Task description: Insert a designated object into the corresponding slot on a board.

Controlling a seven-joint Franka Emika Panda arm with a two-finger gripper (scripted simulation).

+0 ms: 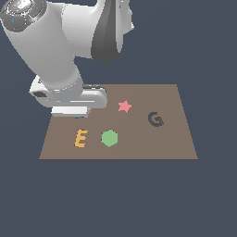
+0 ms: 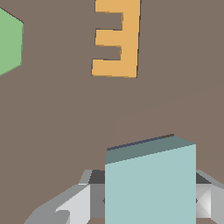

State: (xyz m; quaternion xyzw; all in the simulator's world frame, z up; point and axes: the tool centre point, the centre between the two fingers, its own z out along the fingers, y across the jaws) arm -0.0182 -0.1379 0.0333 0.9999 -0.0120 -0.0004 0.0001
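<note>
While the gripper (image 2: 148,199) hangs low over the board (image 1: 176,139), its fingers (image 2: 74,203) clamp the teal block (image 2: 151,183). At the block's 12 o'clock sits the orange E (image 2: 117,38).

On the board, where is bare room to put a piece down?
The board is bare along its near edge, below the E and hexagon, and around the G toward the exterior view's right. Its far corner on the exterior view's left is crowded: the hand with the teal block hangs there.
</note>
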